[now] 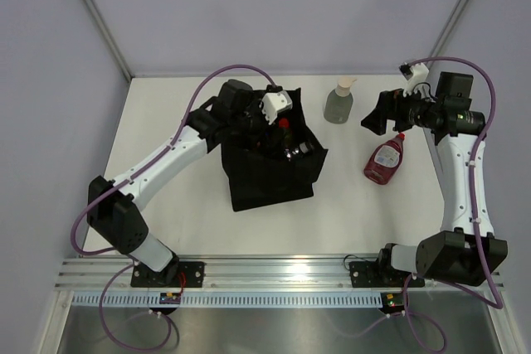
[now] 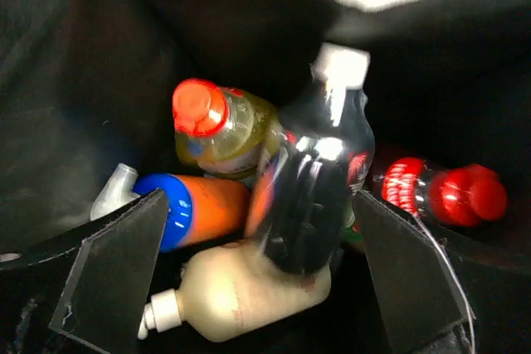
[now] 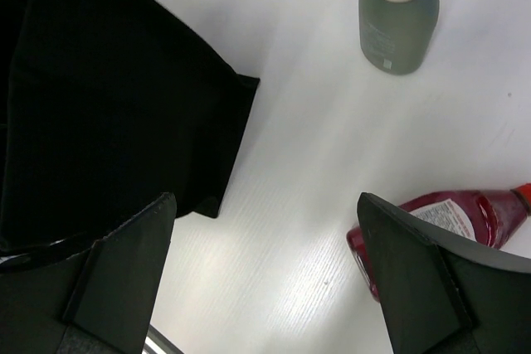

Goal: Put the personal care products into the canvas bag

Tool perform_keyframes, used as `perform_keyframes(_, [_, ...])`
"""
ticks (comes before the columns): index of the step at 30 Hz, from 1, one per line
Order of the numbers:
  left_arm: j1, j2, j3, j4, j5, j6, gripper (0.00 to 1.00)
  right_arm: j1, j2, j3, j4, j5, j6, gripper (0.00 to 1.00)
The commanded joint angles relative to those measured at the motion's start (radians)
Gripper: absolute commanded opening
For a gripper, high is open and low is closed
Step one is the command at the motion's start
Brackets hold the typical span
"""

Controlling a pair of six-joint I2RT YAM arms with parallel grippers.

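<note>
The black canvas bag [image 1: 274, 178] stands mid-table. My left gripper [image 1: 279, 132] is down in its mouth, open [image 2: 259, 205]. A dark glossy white-capped bottle [image 2: 319, 180], blurred, sits loose between the fingers, touching neither. Under it lie a yellow red-capped bottle [image 2: 222, 128], an orange blue-capped one [image 2: 207, 209] and a cream white-capped one [image 2: 241, 288]. On the table right of the bag stand the grey-green beige-pump bottle [image 1: 338, 104] [image 3: 398, 18] and the flat dark red bottle [image 1: 385, 159] [image 3: 448, 215]. My right gripper [image 1: 375, 115] hovers open [image 3: 265, 205] between them, holding nothing.
A shiny red bottle-like thing [image 2: 440, 192] and a pale grey nozzle [image 2: 116, 192] also lie inside the bag. The bag's dark side [image 3: 99, 97] fills the left of the right wrist view. Enclosure walls [image 1: 99, 31] border the white table.
</note>
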Motion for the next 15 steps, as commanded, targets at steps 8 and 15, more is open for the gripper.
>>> perform_keyframes(8, [0.004, -0.164, 0.000, 0.077, -0.061, -0.085, 0.99, -0.023, -0.028, -0.017, -0.079, 0.201, 0.019, 1.00])
perform_keyframes(15, [0.004, -0.406, -0.096, 0.172, -0.205, -0.258, 0.99, -0.023, 0.009, -0.093, -0.119, 0.631, 0.223, 1.00])
